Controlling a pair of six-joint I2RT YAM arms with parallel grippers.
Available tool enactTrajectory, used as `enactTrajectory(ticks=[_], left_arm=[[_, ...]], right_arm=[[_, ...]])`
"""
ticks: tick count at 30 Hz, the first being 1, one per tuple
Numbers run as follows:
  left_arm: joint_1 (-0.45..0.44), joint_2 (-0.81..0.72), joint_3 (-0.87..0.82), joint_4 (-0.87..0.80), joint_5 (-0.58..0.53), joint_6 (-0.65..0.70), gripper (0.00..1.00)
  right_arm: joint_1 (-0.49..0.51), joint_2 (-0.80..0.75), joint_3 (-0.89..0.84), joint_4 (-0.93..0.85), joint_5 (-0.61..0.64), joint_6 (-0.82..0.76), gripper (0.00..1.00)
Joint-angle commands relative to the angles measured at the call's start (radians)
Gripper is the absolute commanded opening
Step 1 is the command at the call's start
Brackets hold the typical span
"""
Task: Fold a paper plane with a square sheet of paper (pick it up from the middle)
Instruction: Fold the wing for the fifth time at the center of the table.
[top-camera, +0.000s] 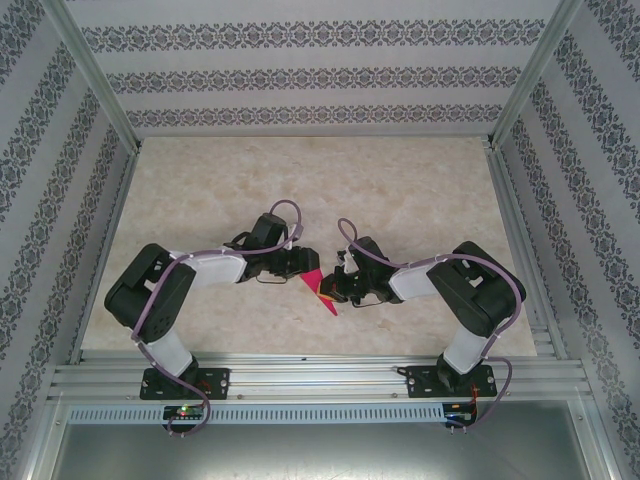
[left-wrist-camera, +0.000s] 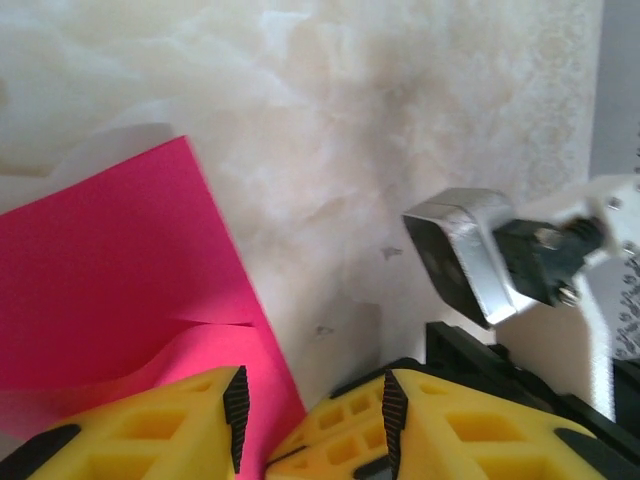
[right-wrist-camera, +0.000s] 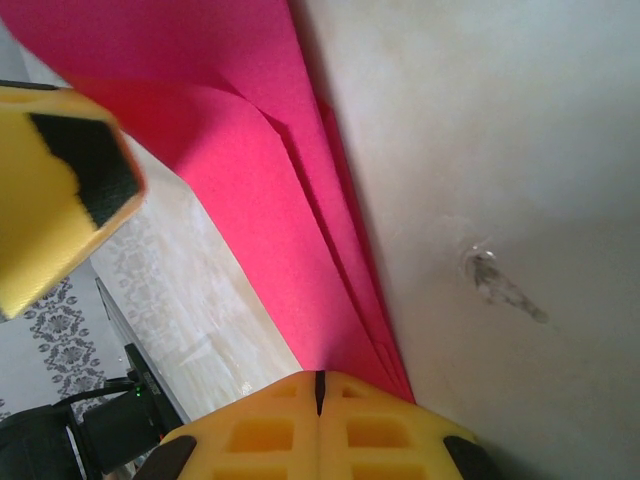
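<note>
Clamping folded paper (right-wrist-camera: 250, 170) in right gripper (right-wrist-camera: 320, 388), left gripper (left-wrist-camera: 310, 415) fingers apart; risking slipped layers and skewed crease if tugged.

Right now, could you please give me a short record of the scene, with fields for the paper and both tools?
paper: pink paper, folded in layers, lying between the two arms
right tool: shut on the layered edge of the pink paper
left tool: open, jaws apart at the paper's edge
table: marbled beige surface
</note>
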Motion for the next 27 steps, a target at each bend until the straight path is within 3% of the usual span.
enactTrajectory(ticks=[1, 13, 21, 27], left_arm=[[-0.001, -0.074, -0.035, 0.048, 0.038, 0.056, 0.44], [-0.014, -0.001, -0.034, 0.051, 0.034, 0.108, 0.43], [-0.006, 0.038, 0.013, -0.005, -0.116, 0.137, 0.4], [0.043, 0.094, 0.059, -0.02, -0.137, 0.12, 0.39]], right_arm=[[-0.012, 0.059, -0.033, -0.173, 0.079, -0.032, 0.0], [-0.014, 0.064, -0.031, -0.191, 0.082, -0.04, 0.0], [-0.015, 0.061, -0.03, -0.224, 0.088, -0.058, 0.0], [-0.015, 0.055, -0.014, -0.311, 0.084, -0.125, 0.0]])
